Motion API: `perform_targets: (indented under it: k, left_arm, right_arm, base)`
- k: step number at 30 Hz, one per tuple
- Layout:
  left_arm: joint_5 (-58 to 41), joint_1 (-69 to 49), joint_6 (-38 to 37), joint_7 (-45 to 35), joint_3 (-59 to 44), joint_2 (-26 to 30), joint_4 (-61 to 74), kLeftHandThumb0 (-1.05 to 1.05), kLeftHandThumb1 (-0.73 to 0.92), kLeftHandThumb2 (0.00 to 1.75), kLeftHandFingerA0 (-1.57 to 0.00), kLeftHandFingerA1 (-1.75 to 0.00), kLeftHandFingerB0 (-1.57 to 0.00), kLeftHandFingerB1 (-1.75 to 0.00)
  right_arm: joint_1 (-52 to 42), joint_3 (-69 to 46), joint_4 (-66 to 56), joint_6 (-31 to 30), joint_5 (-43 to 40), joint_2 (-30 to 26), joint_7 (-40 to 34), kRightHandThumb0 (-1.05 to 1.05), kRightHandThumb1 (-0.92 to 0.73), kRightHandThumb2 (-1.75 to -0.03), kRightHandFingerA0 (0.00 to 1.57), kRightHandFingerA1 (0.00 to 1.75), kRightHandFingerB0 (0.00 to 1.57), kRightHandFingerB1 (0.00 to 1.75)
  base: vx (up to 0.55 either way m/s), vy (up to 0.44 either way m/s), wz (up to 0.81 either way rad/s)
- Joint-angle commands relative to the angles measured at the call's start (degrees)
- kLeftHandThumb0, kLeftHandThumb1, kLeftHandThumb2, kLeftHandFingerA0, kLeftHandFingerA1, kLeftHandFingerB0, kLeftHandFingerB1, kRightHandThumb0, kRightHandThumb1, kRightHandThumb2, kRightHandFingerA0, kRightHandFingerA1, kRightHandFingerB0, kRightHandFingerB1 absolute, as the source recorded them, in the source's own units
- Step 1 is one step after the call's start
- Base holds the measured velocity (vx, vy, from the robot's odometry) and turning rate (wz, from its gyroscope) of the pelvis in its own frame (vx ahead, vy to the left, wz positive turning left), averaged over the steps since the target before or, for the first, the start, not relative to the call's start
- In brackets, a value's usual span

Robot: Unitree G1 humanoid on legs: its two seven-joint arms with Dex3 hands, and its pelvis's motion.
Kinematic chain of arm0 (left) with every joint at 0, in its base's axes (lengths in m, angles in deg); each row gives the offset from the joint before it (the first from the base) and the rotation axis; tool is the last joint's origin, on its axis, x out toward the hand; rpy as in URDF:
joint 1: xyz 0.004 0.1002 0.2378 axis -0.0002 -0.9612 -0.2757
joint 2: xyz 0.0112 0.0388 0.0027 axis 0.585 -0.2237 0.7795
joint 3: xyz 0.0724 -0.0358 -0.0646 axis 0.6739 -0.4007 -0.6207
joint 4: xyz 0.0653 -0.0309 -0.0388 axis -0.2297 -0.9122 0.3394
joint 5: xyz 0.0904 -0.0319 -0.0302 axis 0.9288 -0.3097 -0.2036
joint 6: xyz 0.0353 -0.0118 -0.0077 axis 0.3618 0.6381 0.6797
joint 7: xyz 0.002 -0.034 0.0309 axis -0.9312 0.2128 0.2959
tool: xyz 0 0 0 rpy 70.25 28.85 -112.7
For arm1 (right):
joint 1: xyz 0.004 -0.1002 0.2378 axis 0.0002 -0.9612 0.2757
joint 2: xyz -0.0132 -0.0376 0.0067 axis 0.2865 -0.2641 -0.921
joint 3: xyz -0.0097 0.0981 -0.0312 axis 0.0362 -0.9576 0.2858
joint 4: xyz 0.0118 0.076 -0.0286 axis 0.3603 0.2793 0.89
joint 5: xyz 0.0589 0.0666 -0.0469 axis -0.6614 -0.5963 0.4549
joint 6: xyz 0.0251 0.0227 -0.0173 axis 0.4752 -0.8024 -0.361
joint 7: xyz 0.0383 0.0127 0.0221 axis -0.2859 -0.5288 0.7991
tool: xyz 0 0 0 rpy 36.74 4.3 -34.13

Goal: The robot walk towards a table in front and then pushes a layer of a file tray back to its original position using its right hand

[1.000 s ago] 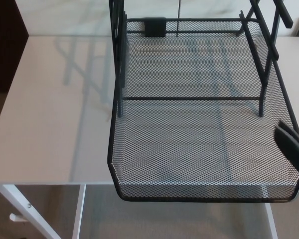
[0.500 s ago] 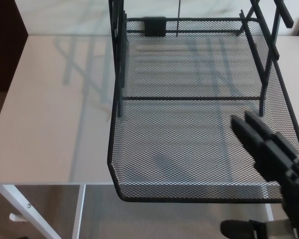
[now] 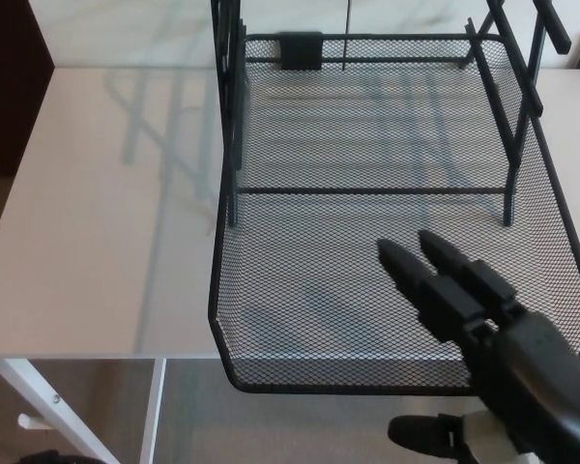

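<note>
A black wire-mesh file tray layer [image 3: 300, 290] is pulled out toward me from its black frame [image 3: 234, 106]; its front rim [image 3: 348, 385] overhangs the white table's near edge. My right hand [image 3: 483, 333] hovers over the front right part of the mesh, two fingers [image 3: 435, 275] stretched forward and left, the thumb [image 3: 420, 435] held apart below the front rim. It holds nothing. A bit of my left hand shows at the bottom left edge.
The white table [image 3: 106, 222] stretches left of the tray, with its white leg [image 3: 39, 406] under the near edge. A dark cabinet [image 3: 10, 77] stands at the far left. A small black block [image 3: 300, 50] sits at the back of the tray.
My right hand has come in from the right edge and moved left and forward over the tray's front part. The tray layer has not moved.
</note>
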Motion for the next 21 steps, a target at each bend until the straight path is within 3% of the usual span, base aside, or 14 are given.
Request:
perform_targets:
  k: [1,12,13,21]
  left_arm:
    - [1.6,1.3,3.2,-0.8,0.4,2.4,2.1,-0.36,0.55,0.56,-0.77,-0.69,-0.59,-0.69]
    - [1.6,2.0,4.0,-1.0,0.6,2.8,3.2,-0.35,0.53,0.55,-0.8,-0.67,-0.59,-0.66]
    - [1.4,2.0,4.0,-1.1,0.6,2.9,3.2,-0.35,0.53,0.56,-0.79,-0.66,-0.59,-0.66]
    - [1.3,1.7,4.8,-0.8,0.6,2.6,4.6,-0.34,0.54,0.56,-0.79,-0.67,-0.6,-0.67]
  right_arm:
    - [5.6,7.2,6.8,-13.5,32.4,-5.5,-12.1,-0.63,-0.52,-0.56,0.0,0.0,0.0,0.0]
    - [8.2,9.0,5.8,-16.2,32.9,-6.1,-12.1,-0.62,-0.56,-0.58,0.0,0.0,0.0,0.0]
    - [8.4,9.3,5.6,-16.4,32.9,-6.2,-12.2,-0.59,-0.49,-0.7,0.0,0.0,0.0,0.0]
    - [10.5,11.6,5.4,-18.2,32.5,-6.1,-10.9,-0.68,-0.47,-0.72,0.0,0.0,0.0,0.01]
  base:
    - [0.0,0.0,0.0]
    - [0.0,0.0,0.0]
    - [0.0,0.0,0.0]
    - [0.0,0.0,0.0]
